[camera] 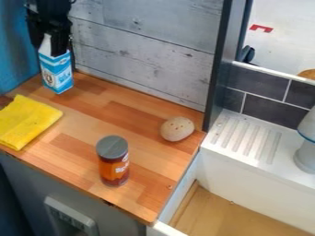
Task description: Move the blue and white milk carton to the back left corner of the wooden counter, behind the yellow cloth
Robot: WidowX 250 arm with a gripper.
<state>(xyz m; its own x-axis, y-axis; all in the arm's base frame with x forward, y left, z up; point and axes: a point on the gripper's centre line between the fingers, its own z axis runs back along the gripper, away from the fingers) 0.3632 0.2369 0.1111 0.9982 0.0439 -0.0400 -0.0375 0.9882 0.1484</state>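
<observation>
At the upper left, the black gripper [49, 42] hangs down over a blue and white carton [57, 73]. Its fingers are shut on the carton's white top, one on each side. The carton stands upright, or nearly so, in the back left corner of the wooden counter [117, 99]; whether its base touches the wood I cannot tell. An orange-brown can [114, 169] with a grey lid is upright near the counter's front edge. To the right lies a pale, roundish object with small holes [177, 129]. A folded yellow cloth [26, 120] rests at the left edge.
A grey plank wall [144, 50] rises behind the counter, ending at a dark upright post [219, 64]. Right of it are a white sink [261, 166] with a ridged ledge and a white and grey object [306, 152]. A blue surface [14, 50] borders the left.
</observation>
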